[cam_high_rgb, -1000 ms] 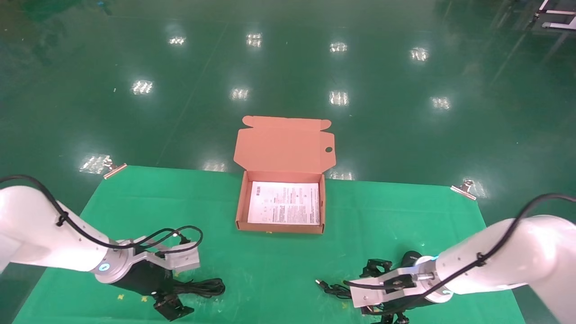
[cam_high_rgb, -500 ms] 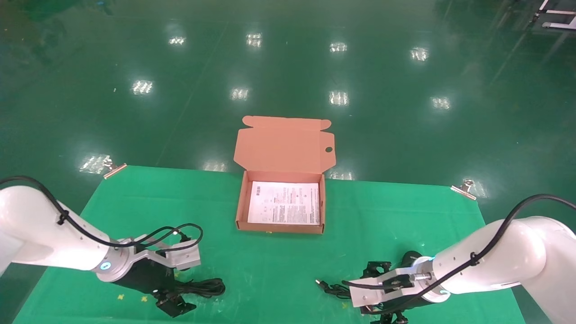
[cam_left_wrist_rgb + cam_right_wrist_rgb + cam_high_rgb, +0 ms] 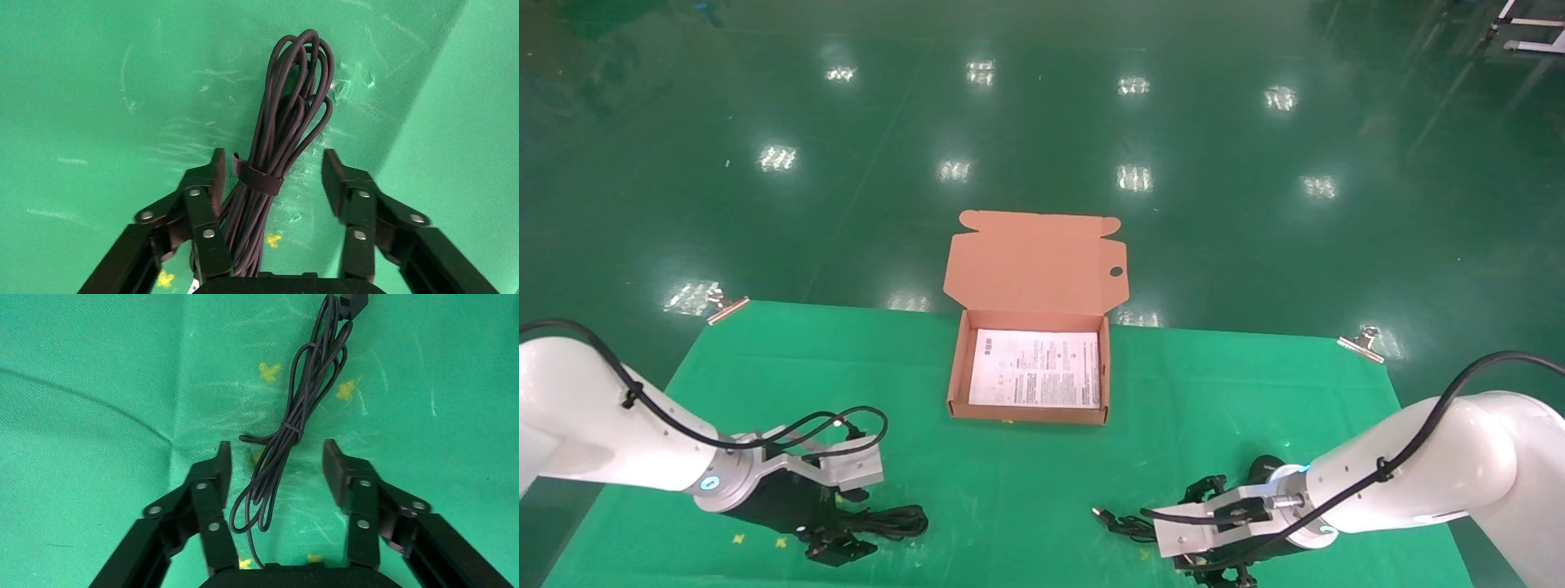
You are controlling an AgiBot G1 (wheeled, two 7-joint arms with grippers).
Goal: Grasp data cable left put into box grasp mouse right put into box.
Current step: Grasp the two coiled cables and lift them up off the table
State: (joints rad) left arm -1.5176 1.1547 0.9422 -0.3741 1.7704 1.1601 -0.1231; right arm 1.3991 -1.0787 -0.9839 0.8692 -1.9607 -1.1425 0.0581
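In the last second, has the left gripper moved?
Yes, slightly. In the head view the left gripper has dropped lower onto the data cable, whose bundle stays put on the green mat; fingers open around it.

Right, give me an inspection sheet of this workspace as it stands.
Surface: green mat, clamped by clips at both far corners.
Job's things: box open, holding only its white printed sheet; data cable bundled with a strap, on the mat; mouse mostly hidden behind the right arm.
Clutter: nothing seen.
Grippers: left tool open, straddling the data cable; right tool open over the mouse's cord.
Cables: mouse's cord tied in a loose hank, plug on the mat.
Surroundings: glossy green floor.
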